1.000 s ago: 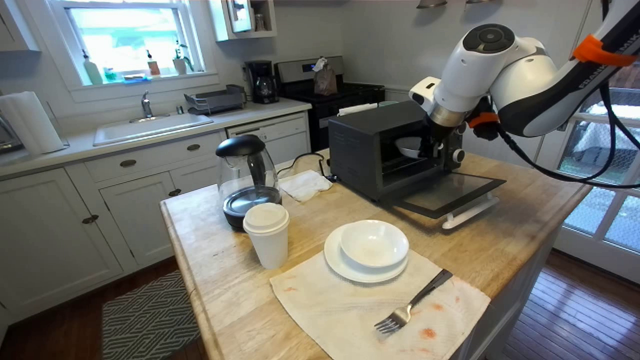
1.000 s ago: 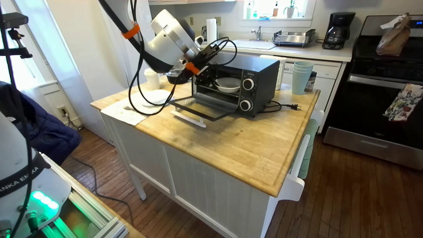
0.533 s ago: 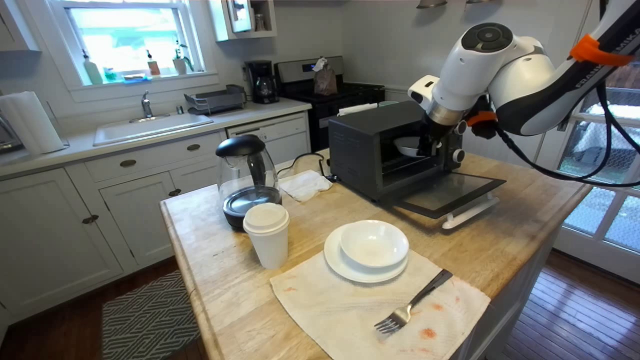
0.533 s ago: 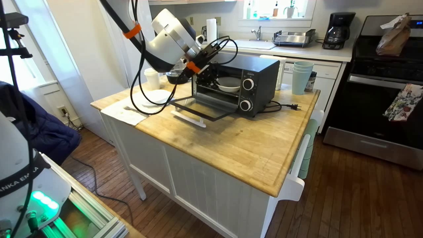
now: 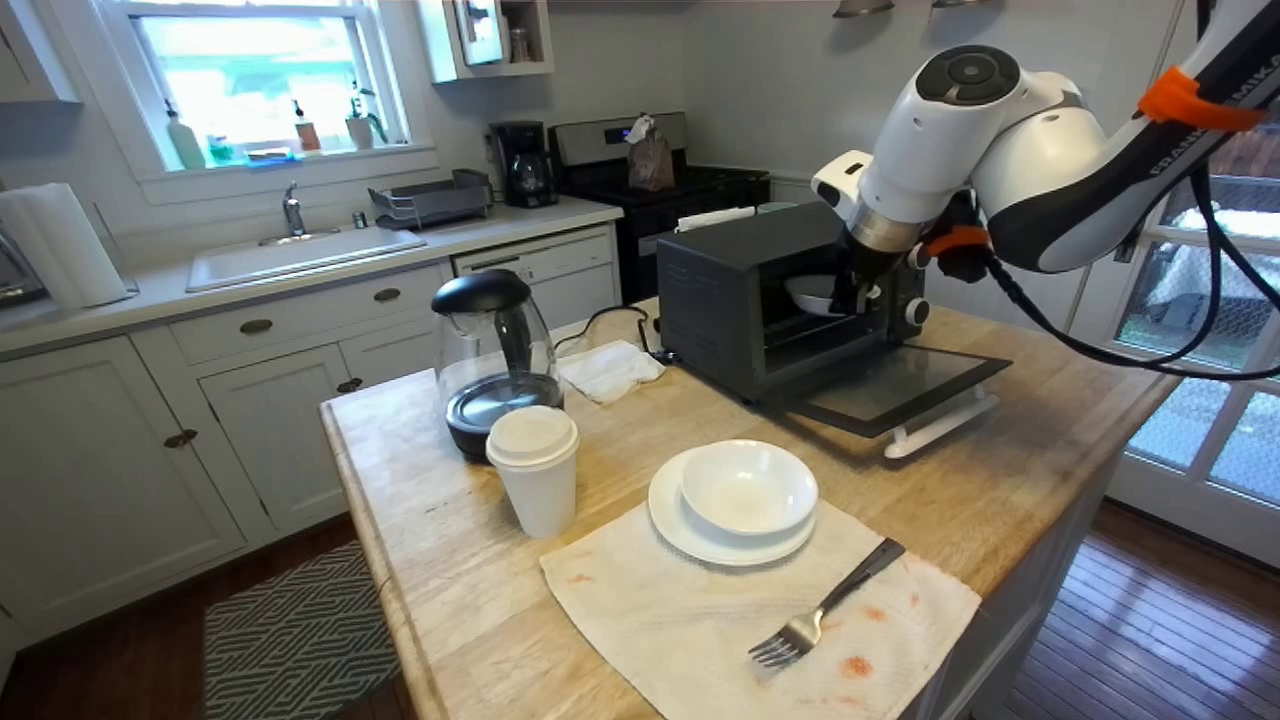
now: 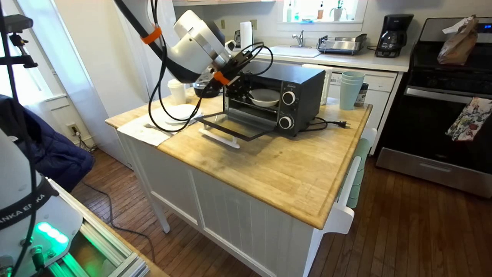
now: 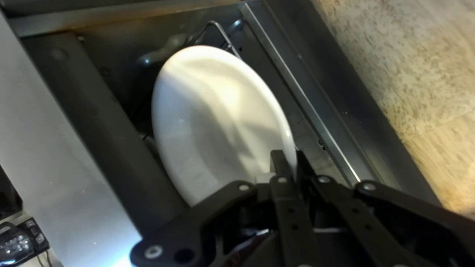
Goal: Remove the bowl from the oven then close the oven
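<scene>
I have the gripper clenched on the rim of the bowl, one finger inside the hollow and one outside. The bowl is inside the oven, at its mouth, hollow upward in both exterior views; whether its base touches the rack I can't tell. It is round, but my wrist view foreshortens it to an oval, long axis slanting from upper left to lower right, roughly along the opening's metal edges. A dark gap separates the rim from the lower edge; the upper panel is nearer. In an exterior view the rim looks just beside the wall with the knobs. The door is down, its handle out over the wooden tabletop, which stretches wide from there to its corner. A plate bearing a second bowl stands near the door.
</scene>
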